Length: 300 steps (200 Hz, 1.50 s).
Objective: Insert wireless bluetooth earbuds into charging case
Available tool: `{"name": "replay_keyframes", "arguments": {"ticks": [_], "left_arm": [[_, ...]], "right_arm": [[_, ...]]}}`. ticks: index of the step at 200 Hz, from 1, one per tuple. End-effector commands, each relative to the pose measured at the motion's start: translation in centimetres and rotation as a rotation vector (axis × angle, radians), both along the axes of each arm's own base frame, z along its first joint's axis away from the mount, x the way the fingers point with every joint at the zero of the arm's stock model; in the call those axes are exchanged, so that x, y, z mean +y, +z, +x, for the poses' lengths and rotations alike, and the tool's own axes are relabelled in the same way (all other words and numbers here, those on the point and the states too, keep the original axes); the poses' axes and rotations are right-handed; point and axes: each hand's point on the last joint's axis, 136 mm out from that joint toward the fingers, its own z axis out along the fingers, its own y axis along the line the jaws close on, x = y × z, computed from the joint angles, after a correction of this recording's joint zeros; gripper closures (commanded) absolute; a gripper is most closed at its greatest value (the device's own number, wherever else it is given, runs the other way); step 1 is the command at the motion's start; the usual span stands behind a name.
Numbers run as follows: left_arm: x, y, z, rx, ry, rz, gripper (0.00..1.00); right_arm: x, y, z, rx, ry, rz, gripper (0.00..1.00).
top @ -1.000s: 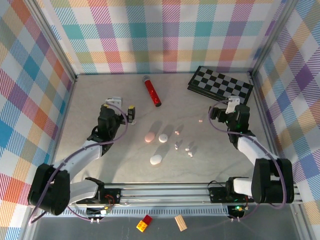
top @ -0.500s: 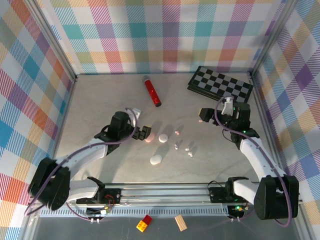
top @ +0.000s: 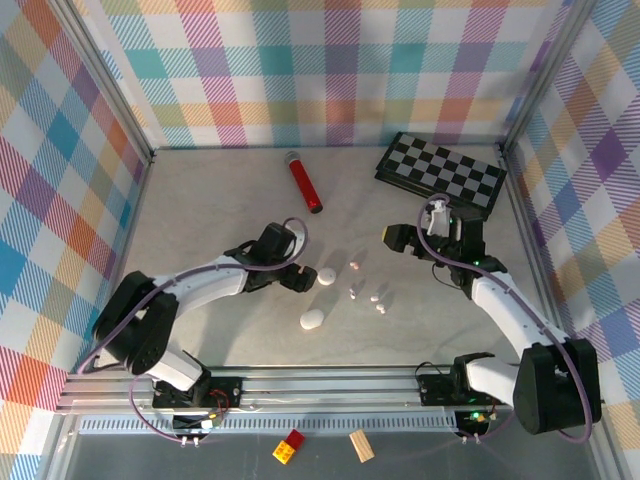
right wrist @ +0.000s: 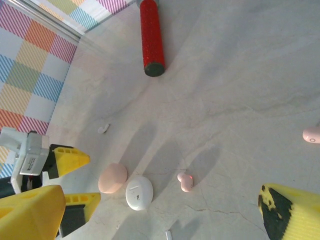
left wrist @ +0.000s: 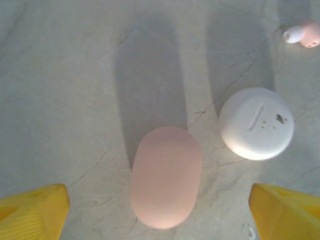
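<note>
The left gripper (left wrist: 159, 197) is hanging low over the counter (top: 200, 220), arm stretched toward two o'clock. Its fingers are spread, straddling the pink case (left wrist: 166, 176) without touching, probably to grasp it. The earbuds (top: 375, 297) are lying loose at the case's three o'clock. The right gripper (top: 394, 237) is hovering at their one o'clock, fingers released.

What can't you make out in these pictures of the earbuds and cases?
- Top view: the pink case is mostly covered by the left gripper.
- Top view: the earbuds are too small to tell their colour or which way they lie.
- Right wrist view: a pink earbud is cut off by the right edge.
</note>
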Motion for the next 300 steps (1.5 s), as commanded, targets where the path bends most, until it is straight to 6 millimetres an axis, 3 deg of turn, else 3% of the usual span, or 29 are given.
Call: {"name": "replay_keyframes", "arguments": {"ticks": [1,17,36,61,70,92,139,181,221,262,300], "left_arm": [[0.6,-1.5,-0.7,0.085,0.022,0.073,0.17],[0.6,-2.0,-0.6,0.105,0.025,0.091,0.19],[0.3,-2.5,-0.6,0.131,0.017,0.107,0.27],[0.2,-3.2,-0.8,0.15,0.011,0.132,0.28],[0.1,-3.4,-0.7,0.154,0.013,0.141,0.35],[-0.2,-3.8,-0.8,0.171,0.001,0.154,0.42],[-0.5,-2.8,-0.6,0.13,-0.032,0.153,0.57],[-2.1,0.1,-0.2,0.01,-0.115,0.11,0.6],[-6.1,5.1,0.6,-0.155,-0.213,-0.087,0.6],[-10.9,9.3,-1.2,-0.266,-0.41,-0.318,0.6],[-12.7,10.8,-2.4,-0.349,-0.528,-0.378,0.59]], "right_arm": [[0.4,-0.1,0.1,0.009,-0.003,0.004,0.01],[0.6,-0.2,0.1,0.012,0.0,0.003,0.01],[0.7,-0.3,0.1,0.014,0.0,-0.002,0.01],[0.5,-0.4,0.2,0.017,-0.009,-0.016,0.01],[0.5,-0.4,0.3,0.017,-0.01,-0.017,0.01],[0.4,-0.4,0.5,0.028,-0.023,-0.015,0.01],[-0.8,-0.8,0.6,0.093,-0.128,-0.006,0.01],[0.4,1.0,-0.4,0.114,-0.091,0.1,0.01],[2.7,1.4,-2.5,0.233,0.017,0.26,0.01],[4.4,1.0,-4.3,0.314,0.085,0.347,0.01],[6.8,1.4,-5.2,0.34,0.166,0.382,0.12]]}}
